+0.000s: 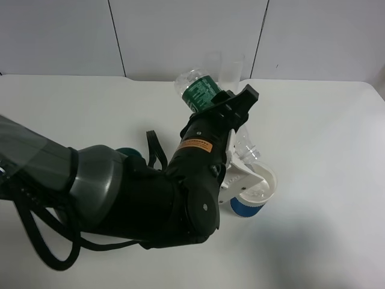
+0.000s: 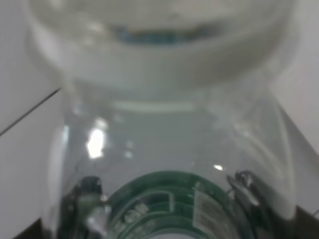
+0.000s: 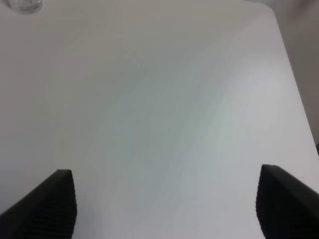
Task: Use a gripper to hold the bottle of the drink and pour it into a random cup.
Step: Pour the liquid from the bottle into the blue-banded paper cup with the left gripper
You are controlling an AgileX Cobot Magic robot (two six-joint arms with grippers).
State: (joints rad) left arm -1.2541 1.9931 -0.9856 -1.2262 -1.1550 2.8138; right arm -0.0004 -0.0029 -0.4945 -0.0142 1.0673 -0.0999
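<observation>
My left gripper [image 1: 239, 164] is shut on the bottle [image 1: 201, 91], a small clear bottle with a green label. The bottle is tipped over, base up toward the back and open neck [image 1: 251, 149] down just above the cup [image 1: 255, 194], a short blue paper cup with a white inside. I cannot tell whether liquid is flowing. In the left wrist view the bottle [image 2: 164, 149] fills the frame and hides all but the tips of the fingers. My right gripper [image 3: 164, 204] is open and empty over bare table; it is out of the exterior high view.
A tall clear glass [image 1: 231, 71] stands behind the bottle near the table's back edge; it also shows in the right wrist view [image 3: 22, 5]. A teal cup [image 1: 129, 155] is mostly hidden behind my left arm. The white table [image 1: 325, 150] has a right edge [image 3: 294, 74].
</observation>
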